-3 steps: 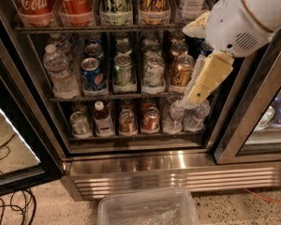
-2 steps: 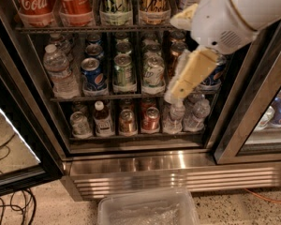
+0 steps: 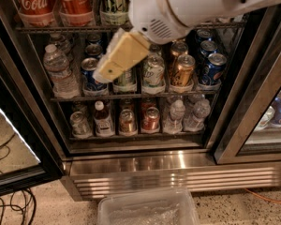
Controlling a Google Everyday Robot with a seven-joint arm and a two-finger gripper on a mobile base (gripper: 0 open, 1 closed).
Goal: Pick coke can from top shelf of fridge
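Two red coke cans point(image 3: 33, 1) point(image 3: 77, 1) stand at the left of the fridge's top shelf point(image 3: 61, 28), a dark wire rack; only their lower parts show below the frame's top edge. My white arm point(image 3: 187, 6) comes in from the upper right. Its yellowish gripper point(image 3: 108, 71) hangs in front of the middle shelf, below the top shelf and a little right of the second coke can. It touches neither can and holds nothing that I can see.
The middle shelf point(image 3: 131, 96) carries a water bottle point(image 3: 61, 71), blue Pepsi cans point(image 3: 211, 67), a gold can point(image 3: 182, 71) and green cans. Small cans and bottles fill the bottom rack. The glass door point(image 3: 9, 139) stands open at left. A clear plastic bin point(image 3: 147, 210) sits on the floor.
The arm and gripper have swung left and slightly up across the fridge front, from the right side of the middle shelf to its left-centre.
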